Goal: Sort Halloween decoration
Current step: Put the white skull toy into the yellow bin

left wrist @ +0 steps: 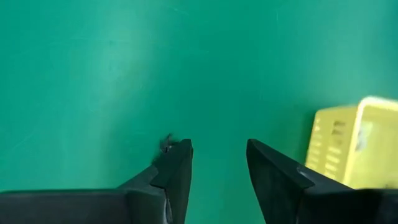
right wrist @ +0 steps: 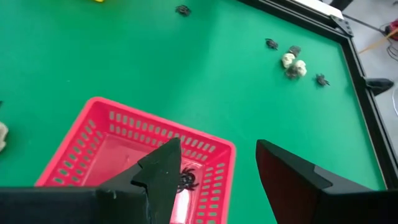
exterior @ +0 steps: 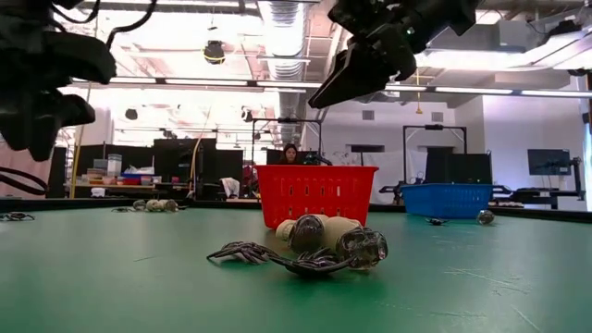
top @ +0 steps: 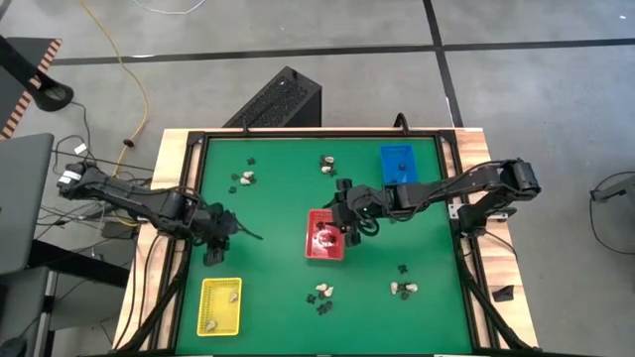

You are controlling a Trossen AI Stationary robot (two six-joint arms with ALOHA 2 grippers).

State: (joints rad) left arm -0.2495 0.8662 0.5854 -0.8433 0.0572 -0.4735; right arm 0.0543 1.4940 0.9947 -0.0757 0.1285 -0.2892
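High view: right pincer (top: 346, 234) above red tray (top: 324, 247) edge.

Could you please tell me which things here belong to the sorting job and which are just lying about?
Job:
- Halloween decorations
- red tray
- yellow tray
- blue tray

Lying about:
- black box
- yellow cable

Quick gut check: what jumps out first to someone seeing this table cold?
The red tray at mid-table, with the right gripper above it, jaws open, and a black spider inside. Next, the yellow tray at the near left and the blue tray at the far right. Small cream and black decorations lie in clusters across the green mat.
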